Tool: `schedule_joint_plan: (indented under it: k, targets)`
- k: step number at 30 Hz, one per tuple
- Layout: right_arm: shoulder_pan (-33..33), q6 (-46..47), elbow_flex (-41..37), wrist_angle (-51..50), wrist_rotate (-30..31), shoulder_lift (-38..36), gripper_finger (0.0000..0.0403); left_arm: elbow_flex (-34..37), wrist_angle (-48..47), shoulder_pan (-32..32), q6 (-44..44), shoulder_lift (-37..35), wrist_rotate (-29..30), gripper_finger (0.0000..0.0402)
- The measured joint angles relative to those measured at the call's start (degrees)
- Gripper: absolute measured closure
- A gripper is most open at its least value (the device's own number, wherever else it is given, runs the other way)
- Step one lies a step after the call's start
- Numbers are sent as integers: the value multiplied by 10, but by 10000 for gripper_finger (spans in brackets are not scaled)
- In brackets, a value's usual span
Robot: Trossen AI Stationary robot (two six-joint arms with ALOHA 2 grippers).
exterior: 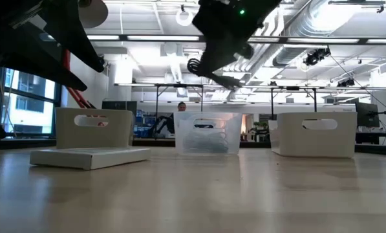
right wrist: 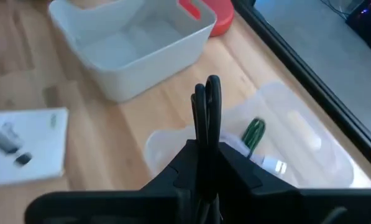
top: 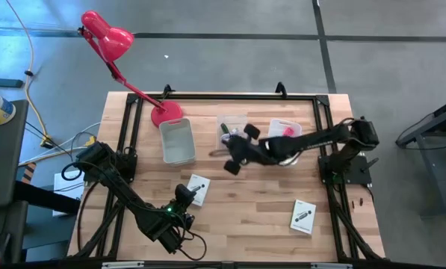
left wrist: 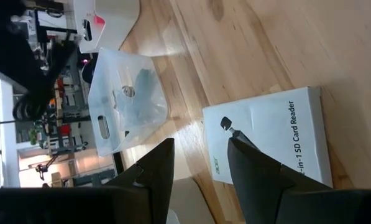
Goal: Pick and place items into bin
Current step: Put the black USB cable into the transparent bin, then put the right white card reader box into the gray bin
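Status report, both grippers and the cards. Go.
Right gripper shut on looped black cable, above clear plastic bin. Left gripper open over white card-reader card, not gripping. Nothing in the way.

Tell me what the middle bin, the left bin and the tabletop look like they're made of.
Middle bin: seemingly clear, slightly frosted plastic; the green stick inside shows through it. Left bin: opaque light grey plastic by the look, smooth moulded walls with a soft sheen. Tabletop: light wood, probably joined planks; grain and seams show.
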State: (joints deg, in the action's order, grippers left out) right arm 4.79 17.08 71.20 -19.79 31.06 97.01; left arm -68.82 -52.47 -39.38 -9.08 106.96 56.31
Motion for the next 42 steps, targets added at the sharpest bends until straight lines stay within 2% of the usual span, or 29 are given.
schedule_joint_plan:
  k: [5, 10, 16, 22, 35, 42]
  targets:
    - [-63, -22, 0, 14, -30, 0, 378, 0, 0, 0, -1, 0, 0, 263]
    - [-118, -18, 0, 21, -68, 5, 360, 0, -1, 0, -2, 0, 5, 263]
    - [-153, -6, 0, 34, -112, 16, 363, 0, -4, 0, -2, 0, 14, 263]
    - [-154, -5, 1, 48, -137, 27, 370, 0, -7, 0, -2, 0, 14, 263]
    - [-152, 0, 1, 51, -153, 32, 280, 0, -6, 0, -4, 0, 14, 263]
    - [-110, -27, 1, 15, -165, -8, 261, 0, -13, 0, -4, 0, 14, 263]
